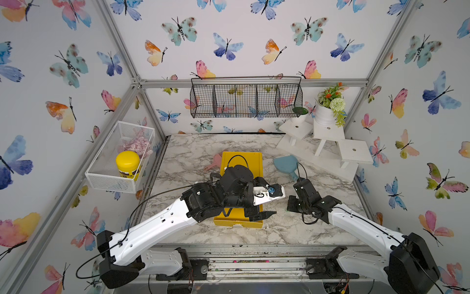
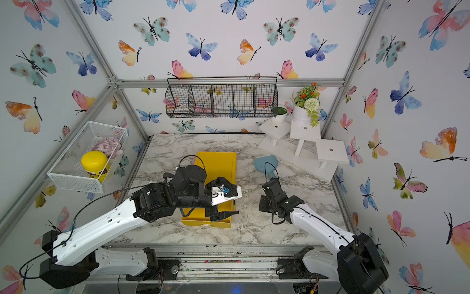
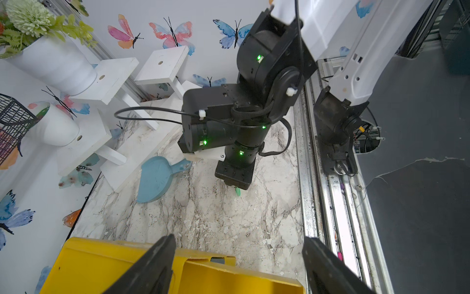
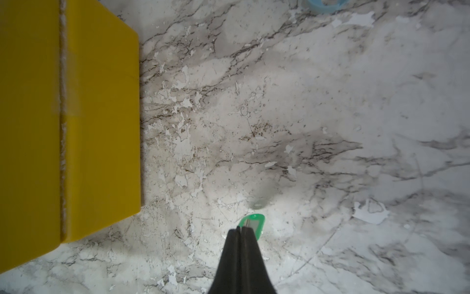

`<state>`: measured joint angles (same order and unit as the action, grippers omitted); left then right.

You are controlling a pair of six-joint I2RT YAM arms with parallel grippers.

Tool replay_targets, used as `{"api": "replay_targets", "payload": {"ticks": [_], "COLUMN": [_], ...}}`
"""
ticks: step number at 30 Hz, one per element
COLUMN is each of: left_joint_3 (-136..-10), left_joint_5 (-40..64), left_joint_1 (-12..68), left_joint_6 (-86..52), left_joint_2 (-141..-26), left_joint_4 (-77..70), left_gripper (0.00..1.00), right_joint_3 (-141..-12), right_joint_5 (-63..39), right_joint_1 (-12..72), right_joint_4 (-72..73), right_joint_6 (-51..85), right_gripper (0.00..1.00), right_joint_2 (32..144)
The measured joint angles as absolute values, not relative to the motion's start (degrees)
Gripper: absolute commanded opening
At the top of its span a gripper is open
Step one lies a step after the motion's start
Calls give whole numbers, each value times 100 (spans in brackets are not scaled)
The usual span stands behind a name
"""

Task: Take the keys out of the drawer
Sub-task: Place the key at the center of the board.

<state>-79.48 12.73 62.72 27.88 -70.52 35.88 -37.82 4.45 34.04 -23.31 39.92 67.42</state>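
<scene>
The marble table [image 1: 279, 236] carried the yellow drawer [image 1: 241, 159] mid-table, its inside hidden under the left arm [image 1: 157, 224]. The left tool [image 3: 237, 239] stood wide open and empty over the drawer's near right edge. The right tool [image 4: 240, 229] was clamped shut on a green key tag [image 4: 257, 222], right of the drawer and low over the table; whether it touched, couldn't tell.

Butterfly wallpaper [image 1: 254, 30], marble tabletop [image 1: 193, 142], aluminium frame [image 1: 165, 83]
</scene>
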Motion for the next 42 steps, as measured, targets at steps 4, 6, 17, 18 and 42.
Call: {"api": "replay_targets", "payload": {"ticks": [4,6,17,18,42], "left_joint_3": [-7780,-7666,-7063,-7035,-6707], "left_joint_5": [1118,978,200,196,1874], "left_joint_1": [6276,6276,6080,5920,1881], "left_joint_6": [2698,2615,1986,1874,-1728], "left_joint_2": [-6945,-6858,-5769,-5669,-4783], "left_joint_4": [3479,3358,2735,2709,3935], "left_gripper": [87,87,88,87,86], "right_joint_3": [-3817,-4007,-7393,-7675,-9856], "right_joint_5": [482,497,169,89,-414], "right_joint_1": [3398,3393,3378,3382,6173], "right_joint_4": [-2346,-2506,-3507,-3559,-4163], "right_joint_6": [4040,3951,2298,2123,-2329], "right_gripper": [42,42,37,36,20], "right_joint_2": [6746,6783,7124,7177,8967]}}
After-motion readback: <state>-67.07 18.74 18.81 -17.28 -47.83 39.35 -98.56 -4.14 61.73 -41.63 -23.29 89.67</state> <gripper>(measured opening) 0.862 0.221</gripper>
